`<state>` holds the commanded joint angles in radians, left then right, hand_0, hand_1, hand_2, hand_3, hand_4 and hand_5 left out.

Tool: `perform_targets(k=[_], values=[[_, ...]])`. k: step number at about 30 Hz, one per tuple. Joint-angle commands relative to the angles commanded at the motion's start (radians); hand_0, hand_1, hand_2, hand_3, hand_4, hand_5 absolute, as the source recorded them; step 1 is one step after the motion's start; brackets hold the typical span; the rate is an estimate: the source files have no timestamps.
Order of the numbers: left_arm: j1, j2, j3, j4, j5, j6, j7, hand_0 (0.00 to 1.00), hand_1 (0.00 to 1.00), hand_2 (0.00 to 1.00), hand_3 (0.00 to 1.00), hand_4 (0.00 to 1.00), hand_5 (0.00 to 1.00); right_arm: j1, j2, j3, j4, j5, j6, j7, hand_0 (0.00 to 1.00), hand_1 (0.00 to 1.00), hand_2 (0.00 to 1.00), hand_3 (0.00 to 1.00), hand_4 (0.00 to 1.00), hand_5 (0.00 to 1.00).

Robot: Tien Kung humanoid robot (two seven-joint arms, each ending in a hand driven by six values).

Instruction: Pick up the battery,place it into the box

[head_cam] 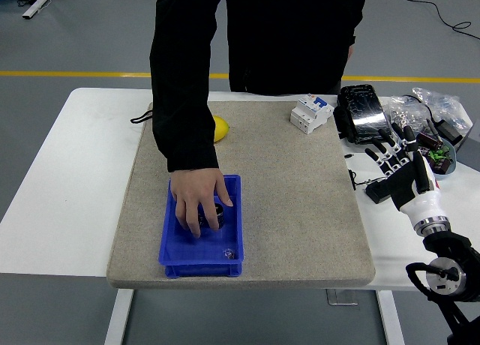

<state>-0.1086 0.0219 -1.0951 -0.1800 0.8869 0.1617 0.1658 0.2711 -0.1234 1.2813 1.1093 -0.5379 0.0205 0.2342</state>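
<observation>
A blue box [234,244] sits on the grey mat [300,210] at the front left. A person's hand [199,202] reaches down into the box and covers the black batteries in it; only a bit of one battery [218,208] shows under the fingers. My right hand [396,151] is at the right edge of the table, off the mat, fingers spread and holding nothing. My left hand is not in view.
A yellow lemon [220,127] lies behind the person's sleeve. A white circuit breaker [311,112] stands at the mat's back right. A black case [361,113], a clear bag [435,109] and a bowl of parts [442,154] lie at the right.
</observation>
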Motion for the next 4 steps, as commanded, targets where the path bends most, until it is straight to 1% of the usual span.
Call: perform_targets(k=[4], values=[[-0.001,0.0,0.005,0.0,-0.005,-0.001,-0.001,0.744,0.695,0.723,0.615,0.682,0.603,-0.006,0.001,0.009,-0.003,0.017,0.0,-0.002,0.811,0.821,0.853,0.922,0.998,0.638]])
